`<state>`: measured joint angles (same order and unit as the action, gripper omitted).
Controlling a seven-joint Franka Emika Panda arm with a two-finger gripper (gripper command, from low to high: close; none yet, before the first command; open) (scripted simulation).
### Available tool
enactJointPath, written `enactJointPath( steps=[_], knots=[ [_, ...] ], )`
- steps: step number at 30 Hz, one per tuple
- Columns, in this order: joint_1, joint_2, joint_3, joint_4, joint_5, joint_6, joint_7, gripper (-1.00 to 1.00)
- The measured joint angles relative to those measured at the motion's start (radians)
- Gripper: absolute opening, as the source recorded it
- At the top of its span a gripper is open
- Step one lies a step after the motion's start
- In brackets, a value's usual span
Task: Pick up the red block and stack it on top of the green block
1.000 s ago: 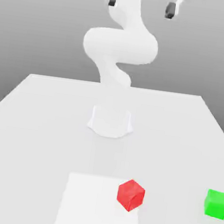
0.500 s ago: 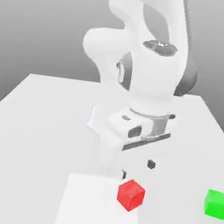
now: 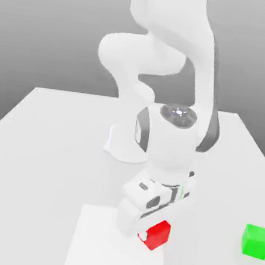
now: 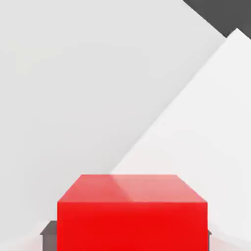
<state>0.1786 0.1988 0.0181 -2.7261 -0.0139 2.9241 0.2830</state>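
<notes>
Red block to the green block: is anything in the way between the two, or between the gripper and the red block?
Nothing visible. The gripper is closed on the red block, and only bare tabletop shows between it and the green block.

No text, label, brand, number or sign can be read in either view.
</notes>
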Motion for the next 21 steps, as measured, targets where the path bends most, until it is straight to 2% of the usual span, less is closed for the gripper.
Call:
enactJointPath(
  steps=[5,15,20,21],
  knots=[
    [0.024,-0.149,0.019,-0.008,0.009,-0.141,0.0,-1.0],
    [0.3,-0.082,0.18,0.237,-0.03,-0.323,0.145,-1.0],
    [0.348,0.07,0.16,0.273,-0.1,-0.209,0.208,-1.0],
    [0.353,0.091,0.154,0.274,-0.11,-0.19,0.216,1.0]
  ],
)
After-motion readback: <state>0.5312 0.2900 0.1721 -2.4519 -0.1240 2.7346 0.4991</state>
